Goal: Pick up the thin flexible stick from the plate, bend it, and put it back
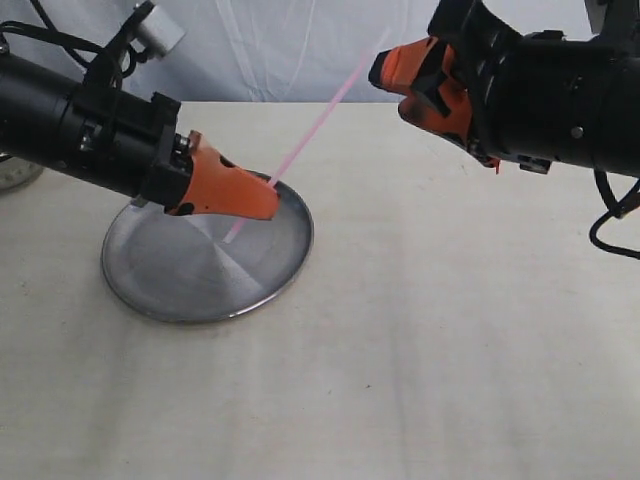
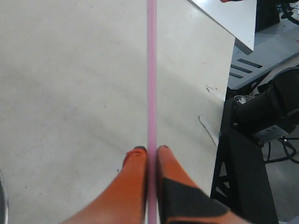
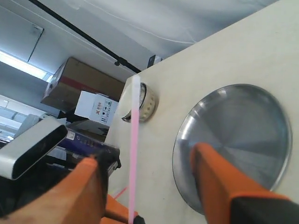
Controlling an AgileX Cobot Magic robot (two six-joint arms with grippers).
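Observation:
My left gripper (image 1: 268, 197) is shut on the thin flexible stick (image 1: 320, 122), a straight pink rod that slants up and to the right from above the plate (image 1: 180, 280). In the left wrist view the stick (image 2: 151, 74) runs straight out from between the closed orange fingertips (image 2: 135, 156) of the left gripper (image 2: 150, 150). My right gripper (image 1: 392, 80) is open near the stick's upper end. In the right wrist view the stick (image 3: 134, 149) passes between the spread fingers of the right gripper (image 3: 147, 161) without touching either; the plate (image 3: 261, 121) lies beyond.
A round whitish container (image 3: 142, 103) stands at the table's edge, also glimpsed as a rim (image 1: 15, 175) at the far left. Boxes (image 3: 88, 91) lie off the table. The table edge and a black stand (image 2: 252, 140) show in the left wrist view.

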